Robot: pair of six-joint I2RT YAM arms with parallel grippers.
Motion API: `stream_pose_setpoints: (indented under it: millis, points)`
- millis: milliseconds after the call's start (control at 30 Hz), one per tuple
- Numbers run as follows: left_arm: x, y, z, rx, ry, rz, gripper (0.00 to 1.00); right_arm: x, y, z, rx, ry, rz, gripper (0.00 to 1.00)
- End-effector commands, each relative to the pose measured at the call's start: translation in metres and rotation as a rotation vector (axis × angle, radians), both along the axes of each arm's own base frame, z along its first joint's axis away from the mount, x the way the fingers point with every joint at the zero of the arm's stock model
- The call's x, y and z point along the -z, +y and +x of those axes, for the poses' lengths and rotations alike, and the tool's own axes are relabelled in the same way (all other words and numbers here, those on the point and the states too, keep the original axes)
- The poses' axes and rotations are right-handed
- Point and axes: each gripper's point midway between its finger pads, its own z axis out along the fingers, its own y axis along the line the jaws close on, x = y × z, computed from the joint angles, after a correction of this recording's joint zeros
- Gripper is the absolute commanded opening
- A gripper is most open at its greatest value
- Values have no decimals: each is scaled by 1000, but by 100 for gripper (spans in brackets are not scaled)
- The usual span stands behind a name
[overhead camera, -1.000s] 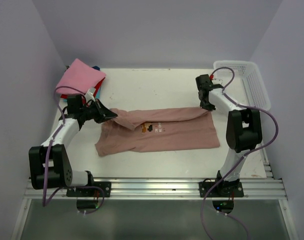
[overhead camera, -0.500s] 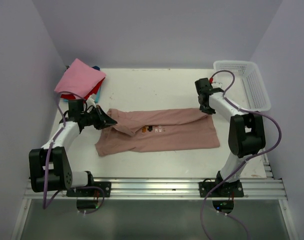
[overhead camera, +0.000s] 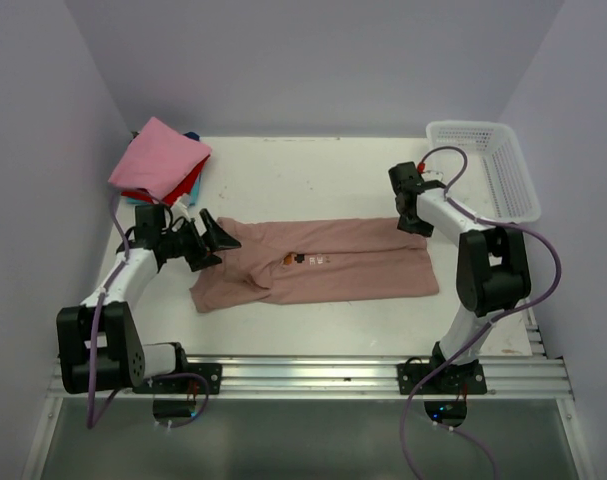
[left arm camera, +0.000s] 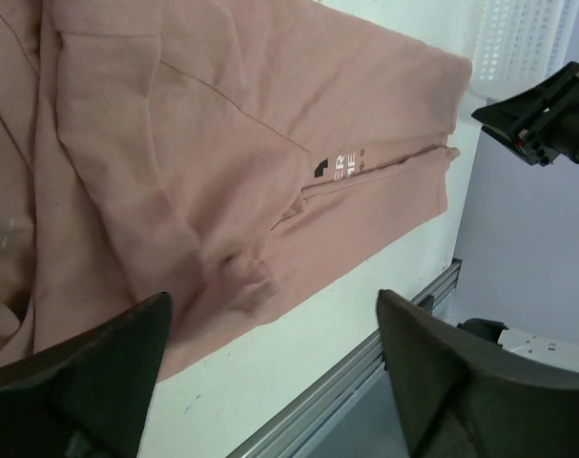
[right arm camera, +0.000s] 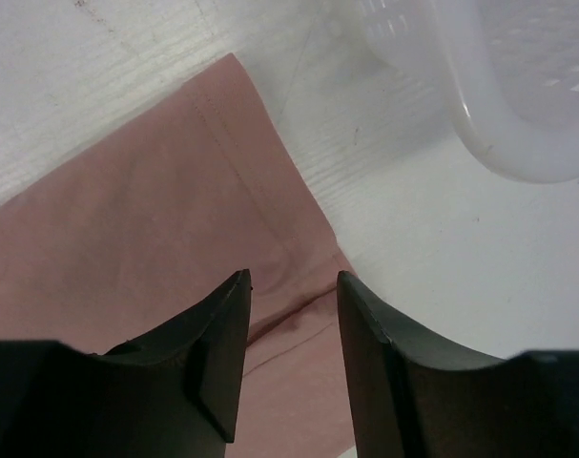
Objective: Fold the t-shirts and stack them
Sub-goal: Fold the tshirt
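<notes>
Dusty-pink cloth is seen spread on the table (overhead camera: 313,175) as a long band: the dusty-pink t-shirt (overhead camera: 323,262) lies to the left of the white basket (overhead camera: 473,126) and nearer the arm bases than the basket, apart from it. Its far long edge appears to be doubled over towards the near one, so that only part of the chest print is shown at the fold line. The end farthest from the basket is left rumpled, with a sleeve bunched under the fold.

A stack of folded t-shirts (overhead camera: 161,160), bright pink on top with red and blue beneath, is found at the far corner opposite the basket, well apart from it.

The left gripper (overhead camera: 213,245) is held at the shirt end farthest from the basket, its jaws spread wide with nothing between them. The right gripper (overhead camera: 415,225) is placed over the shirt corner closest to the basket; its jaws are parted narrowly and cloth is seen through the gap, not pinched.

The lengthwise fold is judged to be laid down. The rumpled end is probably to be smoothed, the band folded across, and the bundle carried to the stack. The basket is shown with nothing in it, so this may be the last shirt.
</notes>
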Motion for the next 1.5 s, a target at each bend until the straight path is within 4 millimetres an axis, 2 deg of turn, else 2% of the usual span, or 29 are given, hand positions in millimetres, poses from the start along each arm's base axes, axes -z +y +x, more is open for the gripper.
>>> stream_pose_setpoints:
  millis: [0,67,133,267,333,367,400,433,467,533,567,600,633,700,733,767,1000,1167,1200,1300,1400,1467]
  points:
    - [-21,3,-2,-15,-71,13,100,-28,1,4,12,-83,8,47]
    - [-41,5,2,-37,-133,24,100,-39,4,5,1,-107,14,55]
    - [-53,6,6,-50,-167,30,100,-48,6,7,-6,-129,26,63]
    - [-71,6,22,-75,-225,3,100,-65,8,17,-19,-175,37,66]
    - [-76,6,37,-80,-274,-21,100,-59,12,23,-36,-158,43,63]
    - [-76,5,42,-95,-269,-45,100,-58,14,29,-49,-159,45,57]
    - [-77,5,48,-97,-280,-58,98,-55,16,33,-58,-150,48,40]
    - [-79,3,61,-81,-327,-76,93,-42,19,35,-63,-114,49,0]
    - [-78,2,66,-79,-330,-96,68,-44,21,42,-64,-122,59,0]
    - [-81,-2,79,-44,-380,-134,29,-32,28,47,-76,-102,79,0]
    - [-66,-2,88,-50,-329,-157,0,-31,31,52,-78,-108,94,0]
    - [-64,-3,95,-41,-342,-167,0,-28,34,54,-84,-105,104,0]
    - [-48,-5,99,-34,-293,-195,0,-21,35,56,-85,-91,109,0]
    - [-42,-6,108,-30,-300,-209,0,-16,41,59,-95,-84,132,0]
    - [-28,-7,110,-30,-267,-222,0,-12,41,60,-96,-80,134,0]
    - [-25,-7,111,-31,-257,-234,0,-5,42,60,-102,-66,135,0]
    - [28,1,107,-100,-86,-169,0,18,47,56,-115,-33,162,0]
    - [52,7,107,-133,-11,-114,0,28,52,58,-127,-19,183,0]
    - [61,13,104,-162,33,-75,0,29,53,57,-128,-17,184,0]
    - [73,29,107,-217,69,37,0,30,54,57,-133,-19,192,0]
    - [76,44,115,-266,57,132,0,30,56,56,-137,-28,206,0]
    - [81,49,111,-273,94,166,0,30,58,54,-143,-32,218,0]
